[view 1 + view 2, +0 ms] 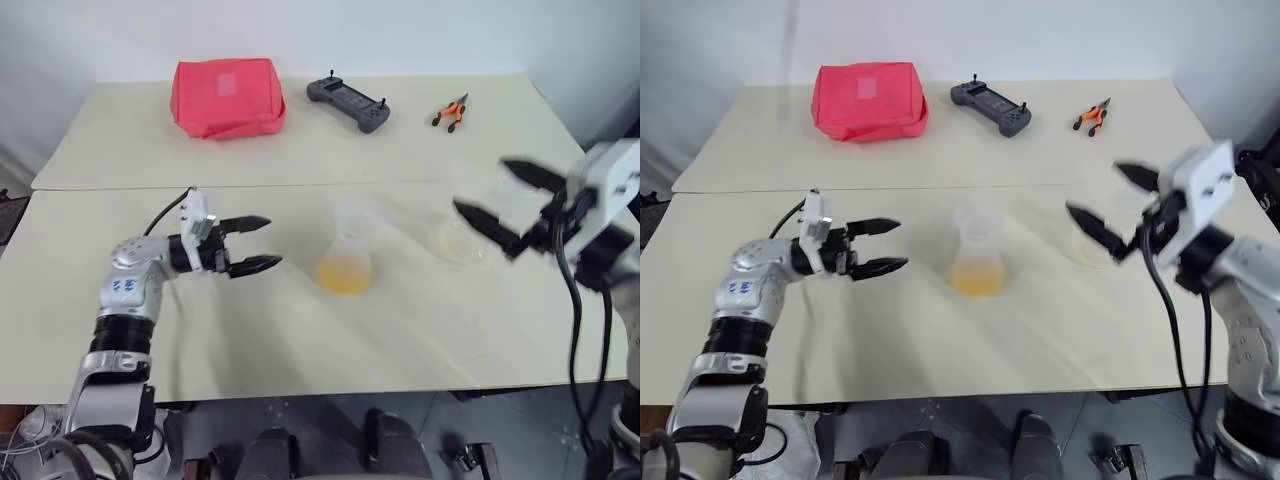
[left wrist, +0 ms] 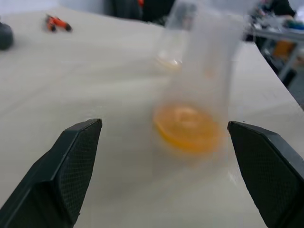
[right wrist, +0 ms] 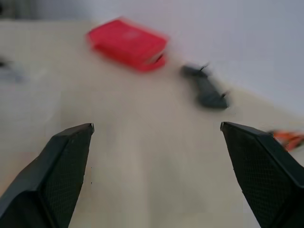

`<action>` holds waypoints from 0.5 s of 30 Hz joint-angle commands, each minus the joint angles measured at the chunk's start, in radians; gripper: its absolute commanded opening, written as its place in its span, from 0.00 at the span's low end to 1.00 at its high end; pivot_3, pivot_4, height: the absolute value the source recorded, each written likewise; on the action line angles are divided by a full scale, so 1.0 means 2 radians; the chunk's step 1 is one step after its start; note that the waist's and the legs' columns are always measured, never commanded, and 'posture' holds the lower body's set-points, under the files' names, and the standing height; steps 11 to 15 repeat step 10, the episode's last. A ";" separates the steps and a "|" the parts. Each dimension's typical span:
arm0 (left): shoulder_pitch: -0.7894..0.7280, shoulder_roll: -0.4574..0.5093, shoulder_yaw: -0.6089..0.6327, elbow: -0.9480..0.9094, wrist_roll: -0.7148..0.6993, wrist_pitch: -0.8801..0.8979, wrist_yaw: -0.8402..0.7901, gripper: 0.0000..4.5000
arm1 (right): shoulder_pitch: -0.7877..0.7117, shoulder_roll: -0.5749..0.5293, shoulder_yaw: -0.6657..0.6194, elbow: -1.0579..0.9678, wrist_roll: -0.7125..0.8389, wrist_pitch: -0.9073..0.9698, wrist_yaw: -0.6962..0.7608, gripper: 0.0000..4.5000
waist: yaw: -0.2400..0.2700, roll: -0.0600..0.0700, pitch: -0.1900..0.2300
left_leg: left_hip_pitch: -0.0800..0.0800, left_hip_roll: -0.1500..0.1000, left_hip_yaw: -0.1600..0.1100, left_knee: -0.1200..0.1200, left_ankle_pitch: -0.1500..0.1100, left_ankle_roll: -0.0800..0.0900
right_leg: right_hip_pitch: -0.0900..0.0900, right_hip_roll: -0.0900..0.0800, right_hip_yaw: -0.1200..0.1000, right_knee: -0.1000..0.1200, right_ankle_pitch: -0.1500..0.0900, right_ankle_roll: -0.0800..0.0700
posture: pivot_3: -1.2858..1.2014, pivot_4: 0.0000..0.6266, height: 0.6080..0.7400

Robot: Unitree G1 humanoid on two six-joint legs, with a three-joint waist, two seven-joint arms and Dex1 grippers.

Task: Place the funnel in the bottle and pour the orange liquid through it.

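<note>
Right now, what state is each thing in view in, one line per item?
bottle: upright on the table, orange liquid pooled in its base, held by neither tool.
funnel: seems seated in the bottle's neck; too faint to be sure.
clear beaker: upright on the table, faint yellow residue.
left tool: open, empty, beside the bottle.
right tool: open, empty, above the beaker.
red pouch: closed.

No legible text or labels.

One clear bottle (image 1: 346,255) holding orange liquid (image 1: 344,275); one tall clear beaker (image 1: 462,241); one red pouch (image 1: 227,97); one dark handheld controller (image 1: 347,102); one orange-handled pliers (image 1: 451,112); two beige tables (image 1: 300,340), pushed together.
</note>
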 commanded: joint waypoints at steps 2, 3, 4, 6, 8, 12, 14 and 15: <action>0.034 0.034 0.014 -0.014 -0.014 -0.002 -0.044 1.00 | 0.130 -0.012 -0.047 -0.021 0.008 -0.092 0.101 0.99 | 0.006 -0.001 0.000 | 0.000 0.000 0.000 0.000 0.000 0.000 | 0.000 0.000 0.000 0.000 0.000 0.000 | 0.52 0.24 1.00; 0.043 0.039 0.017 -0.018 -0.016 0.001 -0.044 1.00 | 0.152 -0.011 -0.048 -0.010 -0.001 -0.111 0.110 0.99 | 0.006 -0.001 0.000 | 0.001 0.000 0.000 0.000 0.000 0.000 | 0.001 0.000 0.000 0.000 0.000 0.000 | 0.52 0.24 1.00; 0.055 0.045 0.021 -0.026 -0.019 0.009 -0.041 1.00 | 0.171 -0.007 -0.050 0.005 -0.003 -0.129 0.120 0.99 | 0.006 -0.001 0.000 | 0.001 0.000 0.000 0.000 0.000 0.000 | 0.001 0.000 0.001 0.000 0.000 0.000 | 0.52 0.24 1.00; 0.079 0.050 0.032 -0.045 -0.026 0.014 -0.033 1.00 | 0.194 -0.005 -0.047 0.034 -0.011 -0.153 0.126 0.99 | 0.006 -0.001 0.000 | 0.002 0.000 0.002 0.001 0.000 0.001 | 0.002 0.000 0.002 0.000 0.001 0.001 | 0.52 0.24 1.00; 0.099 0.047 0.040 -0.068 -0.034 0.022 -0.024 1.00 | 0.205 -0.007 -0.036 0.054 -0.025 -0.182 0.133 0.99 | 0.006 -0.002 0.000 | 0.004 0.000 0.003 0.001 -0.001 0.001 | 0.003 0.000 0.004 0.000 0.001 0.001 | 0.52 0.24 1.00; 0.108 0.039 0.048 -0.084 -0.042 0.018 -0.014 1.00 | 0.204 -0.009 -0.025 0.062 -0.027 -0.194 0.130 0.99 | 0.006 -0.002 0.000 | 0.005 0.000 0.003 0.001 -0.001 0.001 | 0.003 0.000 0.005 0.001 0.001 0.000 | 0.52 0.24 1.00; 0.108 0.039 0.048 -0.084 -0.042 0.018 -0.014 1.00 | 0.204 -0.009 -0.025 0.062 -0.027 -0.194 0.130 0.99 | 0.006 -0.002 0.000 | 0.005 0.000 0.003 0.001 -0.001 0.001 | 0.003 0.000 0.005 0.001 0.001 0.000 | 0.52 0.24 1.00; 0.108 0.039 0.048 -0.084 -0.042 0.018 -0.014 1.00 | 0.204 -0.009 -0.025 0.062 -0.027 -0.194 0.130 0.99 | 0.006 -0.002 0.000 | 0.005 0.000 0.003 0.001 -0.001 0.001 | 0.003 0.000 0.005 0.001 0.001 0.000 | 0.52 0.24 1.00</action>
